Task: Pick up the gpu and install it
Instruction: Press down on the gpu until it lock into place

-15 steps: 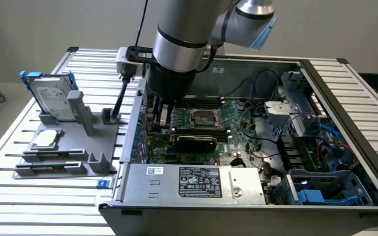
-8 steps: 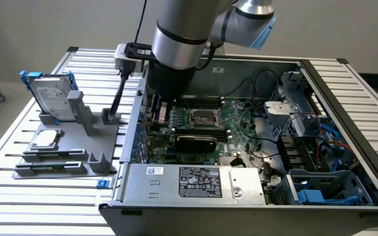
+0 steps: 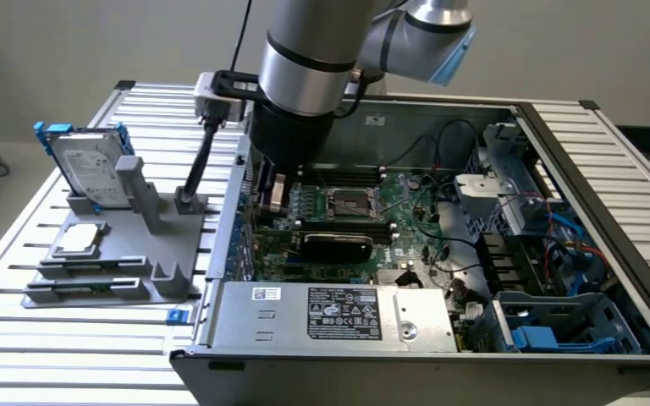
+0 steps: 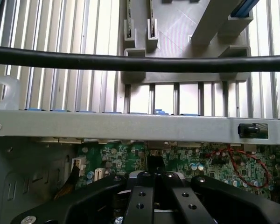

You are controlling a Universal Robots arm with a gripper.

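The gripper (image 3: 274, 203) is down inside the open computer case (image 3: 596, 169), close to the case wall on the exterior view's left and over the edge of the green motherboard (image 3: 415, 211). In the wrist view the gripper (image 4: 154, 186) is clenched, its black fingers (image 4: 140, 200) pressed together above the motherboard (image 4: 121, 156). I cannot tell whether anything is pinched between them.

The gpu (image 3: 338, 246), with its black rounded shroud, is inside the case on the motherboard. It is just on the near side of the CPU socket (image 3: 348, 203) and near the gripper, toward the exterior view's right of it. It does not look held, and whether it is fully seated in a slot is not clear.

Nearer the camera than the gpu, the large grey labelled power supply (image 3: 337, 313) lies along the front of the case, and a blue drive cage (image 3: 551, 326) sits in the corner beside it.

Outside the case, on the slatted metal table (image 3: 77, 338), stands a grey holder (image 3: 156, 220). A silver hard drive in a blue frame (image 3: 85, 165) stands upright at its far end.

In the wrist view a black cable (image 4: 130, 63) crosses in front of the slatted table and the grey holder (image 4: 177, 28).
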